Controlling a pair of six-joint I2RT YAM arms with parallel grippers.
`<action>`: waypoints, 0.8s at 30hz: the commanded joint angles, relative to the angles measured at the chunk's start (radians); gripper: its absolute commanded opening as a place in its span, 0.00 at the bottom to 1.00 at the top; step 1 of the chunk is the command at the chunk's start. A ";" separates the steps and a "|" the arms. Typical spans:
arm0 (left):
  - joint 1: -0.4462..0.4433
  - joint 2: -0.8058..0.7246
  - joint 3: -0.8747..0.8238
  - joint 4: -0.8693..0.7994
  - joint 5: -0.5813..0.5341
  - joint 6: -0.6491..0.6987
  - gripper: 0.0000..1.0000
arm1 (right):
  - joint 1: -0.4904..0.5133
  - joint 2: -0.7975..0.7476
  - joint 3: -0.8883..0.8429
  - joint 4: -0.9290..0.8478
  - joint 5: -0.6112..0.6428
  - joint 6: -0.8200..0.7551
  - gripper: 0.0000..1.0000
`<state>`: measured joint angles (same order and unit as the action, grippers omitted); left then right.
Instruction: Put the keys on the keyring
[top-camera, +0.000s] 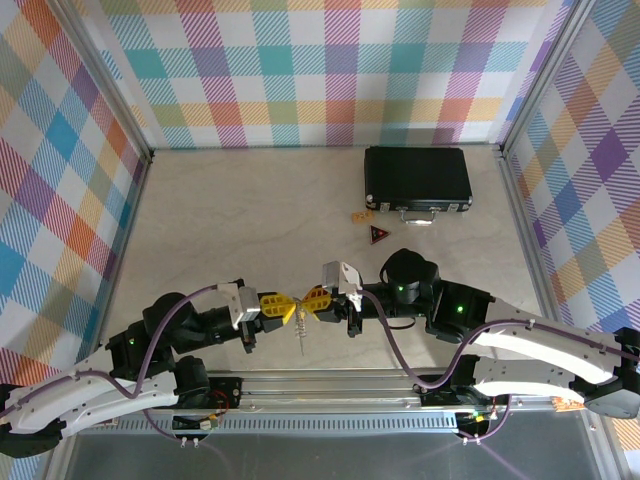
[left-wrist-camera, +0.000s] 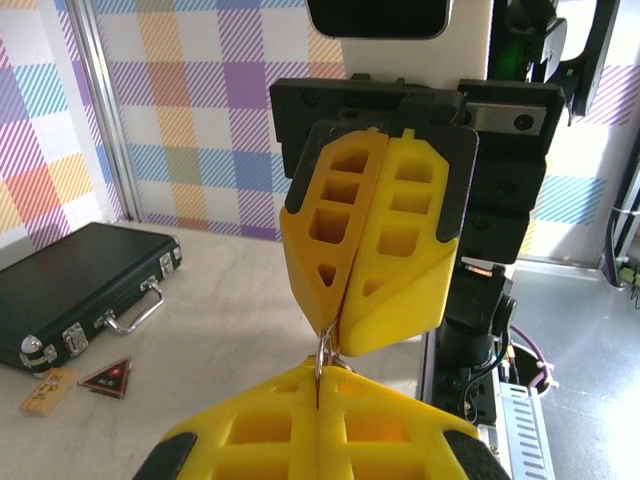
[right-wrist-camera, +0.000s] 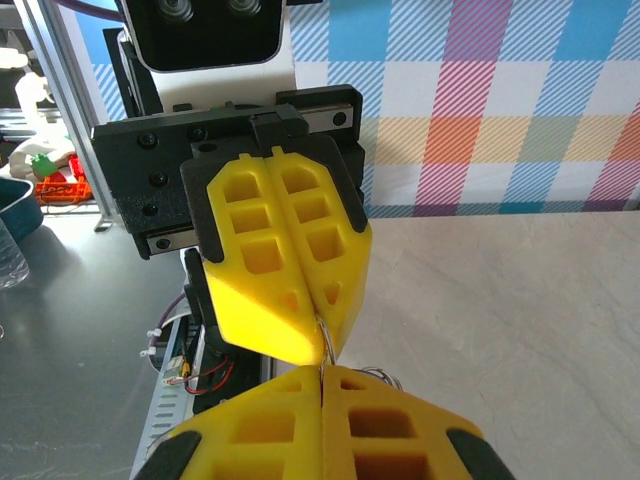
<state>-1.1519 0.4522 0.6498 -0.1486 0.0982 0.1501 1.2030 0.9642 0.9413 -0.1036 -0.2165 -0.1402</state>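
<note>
Keyring (top-camera: 300, 324) hangs at the table's (top-camera: 250, 210) six o'clock, pinched between the closed left gripper (top-camera: 278, 304) and closed right gripper (top-camera: 316, 300), tip to tip.

Right tool (right-wrist-camera: 322, 374) and left tool (right-wrist-camera: 320, 342), both clamped, pinch the thin silvery keyring (right-wrist-camera: 326, 347).

Worktop (top-camera: 250, 220): pale marbled beige, spreading beyond the left tool (top-camera: 288, 306) and right tool (top-camera: 314, 300).
Black case (top-camera: 417, 180): lying flat, well beyond the right tool.
Tan tag (top-camera: 361, 215): between right tool and case, just beside the case's near corner.
Red triangular tag (top-camera: 378, 235): near the tan tag, on its tool-ward side.
</note>
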 joint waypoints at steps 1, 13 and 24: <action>-0.008 0.023 0.027 -0.011 -0.030 0.000 0.00 | 0.007 0.002 0.013 0.041 -0.046 -0.012 0.00; -0.008 0.022 0.042 0.010 -0.036 -0.033 0.00 | 0.011 0.007 0.004 0.002 -0.040 -0.064 0.00; -0.009 0.044 0.069 -0.006 -0.055 -0.036 0.00 | 0.023 -0.007 -0.021 -0.018 0.010 -0.109 0.00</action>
<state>-1.1519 0.4889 0.6785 -0.1894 0.0708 0.1230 1.2049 0.9646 0.9337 -0.1257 -0.1753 -0.2237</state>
